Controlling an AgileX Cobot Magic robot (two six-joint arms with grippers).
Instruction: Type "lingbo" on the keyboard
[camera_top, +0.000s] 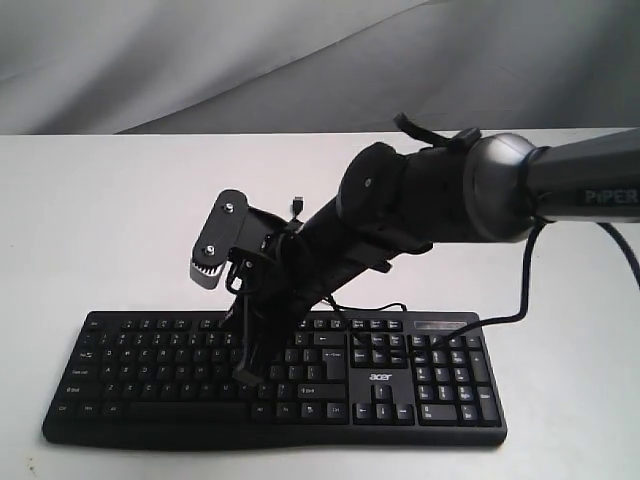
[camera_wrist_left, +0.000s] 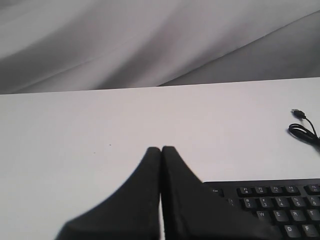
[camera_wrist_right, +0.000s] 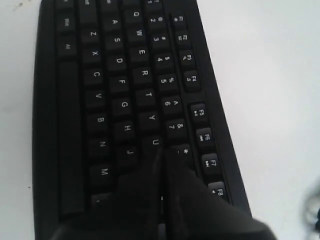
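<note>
Right wrist view: my right gripper (camera_wrist_right: 161, 156) has its fingers (camera_wrist_right: 142, 195) pressed together with nothing between them. The tips sit over the keyboard (camera_wrist_right: 115, 85), just past the U key (camera_wrist_right: 156, 142); whether they touch a key I cannot tell. In the exterior view the keyboard lies flat on the white table (camera_top: 100, 220), toward its near edge. My left gripper (camera_wrist_left: 161, 151) is likewise closed and empty, above bare table beside the keyboard's corner, the cable (camera_wrist_left: 306, 132) well apart.

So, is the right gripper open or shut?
Shut. In the right wrist view the right gripper has both fingers pressed together, no gap, over the keyboard.
</note>
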